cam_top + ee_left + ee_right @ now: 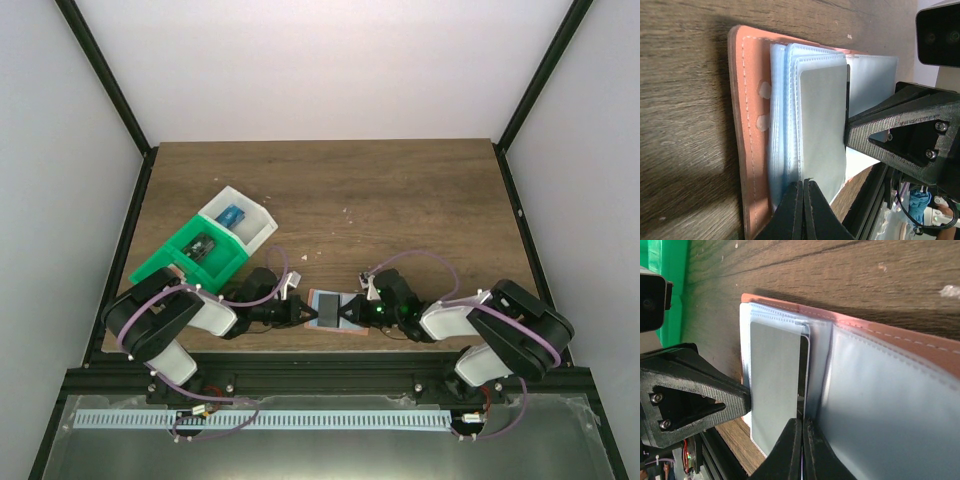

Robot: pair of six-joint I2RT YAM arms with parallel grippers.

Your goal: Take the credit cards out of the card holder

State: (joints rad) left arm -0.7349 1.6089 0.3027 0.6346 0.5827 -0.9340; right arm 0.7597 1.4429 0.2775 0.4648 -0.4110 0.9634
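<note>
The card holder (330, 310) lies open at the table's near edge between my two grippers. Its salmon cover (747, 125) and light blue sleeves (820, 120) fill both wrist views. My left gripper (304, 311) comes in from the left, and its jaws (805, 183) are shut on the edge of a sleeve. Reaching in from the right, my right gripper (356, 310) has its jaws (801, 423) shut on the thin edge of a dark credit card (803, 375) that shows between two sleeves (880, 405). The rest of that card is in view.
A green tray (165, 262) and a white tray (262, 222) stand together at the left, behind my left arm. A blue card (232, 215) lies in the white one and a dark object (201, 248) in the green one. The black frame rail (320, 372) runs just below the card holder.
</note>
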